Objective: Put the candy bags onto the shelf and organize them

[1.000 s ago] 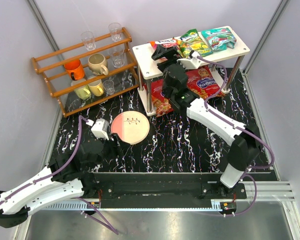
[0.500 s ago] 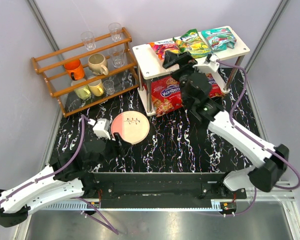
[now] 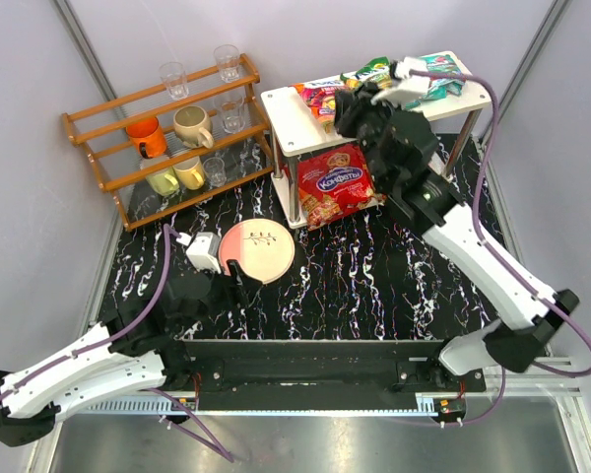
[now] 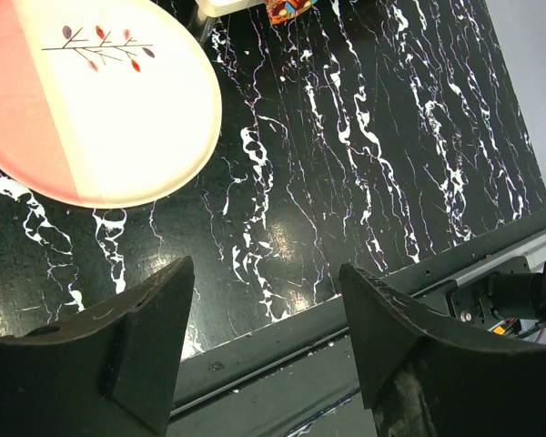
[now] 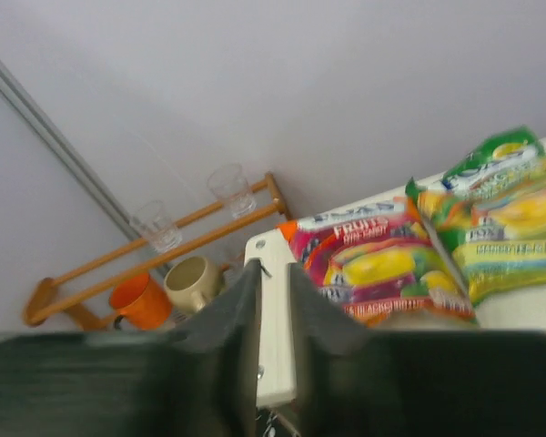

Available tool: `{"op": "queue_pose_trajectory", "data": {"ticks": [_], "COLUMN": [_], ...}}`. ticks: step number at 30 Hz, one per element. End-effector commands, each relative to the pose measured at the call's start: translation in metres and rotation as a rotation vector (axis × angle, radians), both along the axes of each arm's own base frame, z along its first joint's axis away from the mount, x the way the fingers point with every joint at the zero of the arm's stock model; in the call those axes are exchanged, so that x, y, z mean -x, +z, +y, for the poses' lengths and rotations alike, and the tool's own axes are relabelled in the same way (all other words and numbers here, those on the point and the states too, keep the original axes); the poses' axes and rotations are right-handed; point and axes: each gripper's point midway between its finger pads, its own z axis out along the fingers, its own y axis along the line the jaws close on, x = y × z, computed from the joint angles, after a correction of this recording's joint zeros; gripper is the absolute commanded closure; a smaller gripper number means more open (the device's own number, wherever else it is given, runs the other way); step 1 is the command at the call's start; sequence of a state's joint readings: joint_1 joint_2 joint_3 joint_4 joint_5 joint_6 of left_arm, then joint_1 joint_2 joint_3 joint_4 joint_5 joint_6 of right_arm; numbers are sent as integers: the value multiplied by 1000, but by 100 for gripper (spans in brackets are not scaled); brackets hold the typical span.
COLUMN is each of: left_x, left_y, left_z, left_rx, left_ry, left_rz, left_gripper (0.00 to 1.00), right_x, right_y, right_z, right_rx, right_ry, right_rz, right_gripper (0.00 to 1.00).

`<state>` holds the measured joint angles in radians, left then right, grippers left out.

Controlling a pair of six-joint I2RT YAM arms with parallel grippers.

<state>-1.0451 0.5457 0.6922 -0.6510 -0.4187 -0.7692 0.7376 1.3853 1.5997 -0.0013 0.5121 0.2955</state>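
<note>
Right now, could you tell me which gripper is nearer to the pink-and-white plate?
Left. The left gripper sits just beside the plate; the right gripper is far off, over the shelf top.

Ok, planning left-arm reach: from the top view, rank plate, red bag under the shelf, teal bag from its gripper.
1. The plate, right beside the left gripper.
2. The red bag, beneath the shelf top.
3. The teal bag, shelf top, far right.

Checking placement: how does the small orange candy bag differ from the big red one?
The orange bag is much smaller than the red bag. The orange bag lies on the shelf's top board; the red bag sits below it, jutting out in front. The red bag bears a blue oval logo, the orange bag fruit pictures. Both are glossy packets.
</note>
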Motion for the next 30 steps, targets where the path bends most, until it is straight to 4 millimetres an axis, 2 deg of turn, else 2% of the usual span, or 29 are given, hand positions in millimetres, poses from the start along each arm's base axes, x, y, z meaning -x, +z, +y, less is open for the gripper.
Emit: {"op": "queue_pose_trajectory", "data": {"ticks": [1,2,3,4,5,6,7,8,9,11,12,13,14,15,17,21,23,24,25,26,27,28,30], "left_x": [-3,-2,-2,-1,-1,-1,-1,0,0,1,1,1,1,1,1,1,1,2,3,3,3,4,4], "left_y": [23,25,26,25,26,25,26,26,25,25,23,22,22,21,20,18,17,17,17,16,16,17,15], "left_z": [-7,-6,-6,-4,-2,0,1,2,3,5,5,5,5,4,4,4,4,3,3,3,2,3,4], "left_rx": [63,69,70,66,71,69,68,72,71,74,72,72,70,69,65,67,70,71,72,72,73,76,73], "left_ry": [-10,-10,-10,-6,-5,1,4,5,8,9,9,11,10,7,7,13,12,8,3,4,0,0,6], "left_rz": [-32,-36,-37,-36,-40,-41,-42,-43,-42,-42,-41,-39,-37,-35,-34,-29,-26,-24,-23,-21,-19,-21,-17], "left_gripper": [32,32,32,32,32,32,32,32,32,32,32,32,32,32,32,32,32,32,32,32,32,32,32], "right_x": [-30,-34,-44,-51,-55,-66,-72,-74,-83,-90,-97,-99,-101,-109,-112,-118,-124,-126,-129,-130,-133,-135,-138], "right_y": [15,26,27,20,28,17,15,23,10,11,-2,-6,2,-15,-16,-48,-79,-75,-106,-110,-100,-116,-119], "right_z": [12,14,11,25,24,30,28,28,31,31,35,39,36,40,44,55,57,54,55,54,47,46,45], "right_rx": [281,318,341,366,363,383,396,393,414,420,437,447,446,469,476,488,490,472,481,475,455,463,459], "right_ry": [-28,-13,-1,62,68,85,105,110,122,158,179,216,221,241,271,319,319,294,295,284,235,228,212], "right_rz": [-63,-104,-117,-128,-144,-124,-127,-139,-109,-118,-90,-86,-97,-54,-50,17,79,53,101,93,54,76,69], "right_gripper": [100,100,100,100,100,100,100,100,100,100,100,100,100,100,100,100,100,100,100,100,100,100,100]}}
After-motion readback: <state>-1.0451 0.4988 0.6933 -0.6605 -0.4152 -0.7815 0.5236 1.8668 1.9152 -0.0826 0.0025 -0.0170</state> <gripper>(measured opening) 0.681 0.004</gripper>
